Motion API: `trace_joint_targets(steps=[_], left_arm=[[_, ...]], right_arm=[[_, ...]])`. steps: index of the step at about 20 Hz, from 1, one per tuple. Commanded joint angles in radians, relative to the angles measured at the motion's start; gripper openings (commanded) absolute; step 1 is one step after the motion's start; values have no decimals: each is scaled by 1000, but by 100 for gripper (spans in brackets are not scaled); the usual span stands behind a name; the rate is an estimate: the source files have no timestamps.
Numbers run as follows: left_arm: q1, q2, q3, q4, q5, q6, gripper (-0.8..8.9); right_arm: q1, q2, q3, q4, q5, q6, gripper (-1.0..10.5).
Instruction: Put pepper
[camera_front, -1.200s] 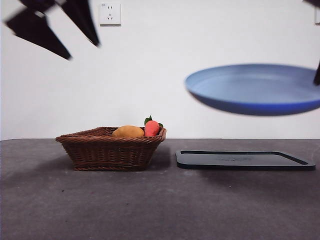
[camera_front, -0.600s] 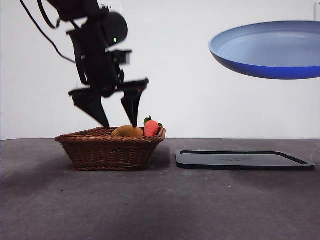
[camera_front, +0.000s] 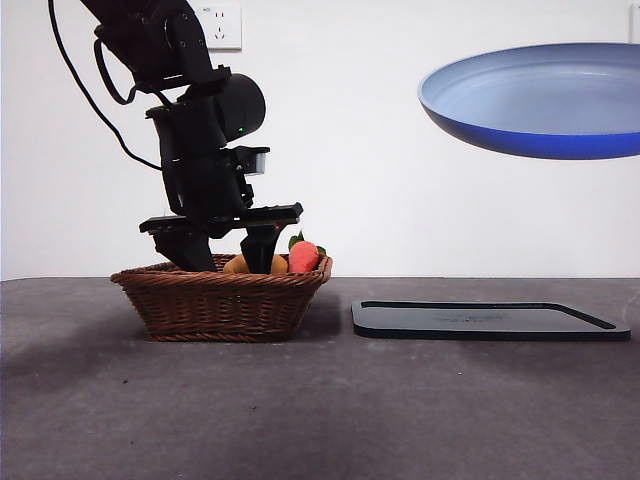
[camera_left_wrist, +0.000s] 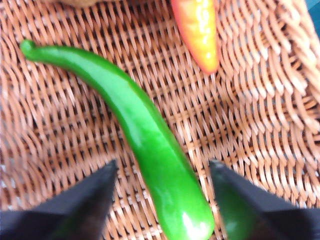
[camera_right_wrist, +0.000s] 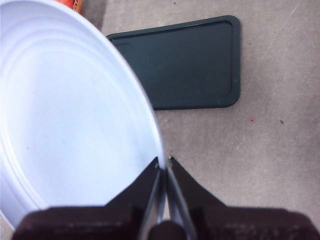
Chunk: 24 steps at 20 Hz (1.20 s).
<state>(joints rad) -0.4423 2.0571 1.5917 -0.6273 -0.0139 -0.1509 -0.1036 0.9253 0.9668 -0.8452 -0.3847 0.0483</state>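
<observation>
Now the wicker basket (camera_front: 220, 295) is sitting on the dark grey table (camera_front: 320, 410) and serves as the landmark for everything else. Inside it, the pepper (camera_left_wrist: 135, 127) is lying flat on the woven floor, long, green and glossy, its thin curved tip pointing away from the left gripper (camera_left_wrist: 162, 200). An orange-red tapered vegetable (camera_left_wrist: 199, 30) is lying just beside the pepper's far half, not touching it. In the front view a rounded yellow-orange fruit (camera_front: 278, 264) and a small red item with green leaves (camera_front: 303, 255) are showing above the basket's rim, on the side nearest the black tray (camera_front: 490, 320), which is lying flat on the table beside the basket.

The left gripper is reaching down into the basket with its jaws spread apart, one on each side of the pepper's thick end, neither visibly touching it. The basket's rim is hiding the jaw tips in the front view.

Well above the tray, the blue plate (camera_front: 535, 100) is hanging in the air, tilted slightly; the right gripper (camera_right_wrist: 164, 167) is pinching its rim with both jaws closed tight on it.

Compared with half a second ago, the left gripper has dropped from just above the basket's rim to inside it. The plate, tray and basket are staying where they were.
</observation>
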Motion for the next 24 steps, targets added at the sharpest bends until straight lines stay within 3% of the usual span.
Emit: trace_joint_targets(steps=[1, 6, 12, 20, 24], left_arm=[[-10, 36, 26, -26, 27, -8, 257], [-13, 49, 26, -35, 36, -28, 255], [-13, 37, 26, -58, 34, -34, 66], [0, -130, 27, -114, 35, -29, 58], [-22, -304, 27, -102, 130, -33, 58]], right_arm=[[-1, 4, 14, 10, -6, 7, 2], [-1, 4, 14, 10, -7, 6, 2], [-1, 4, 14, 10, -7, 3, 2], [0, 71, 14, 11, -10, 7, 2], [0, 194, 14, 36, -11, 8, 2]])
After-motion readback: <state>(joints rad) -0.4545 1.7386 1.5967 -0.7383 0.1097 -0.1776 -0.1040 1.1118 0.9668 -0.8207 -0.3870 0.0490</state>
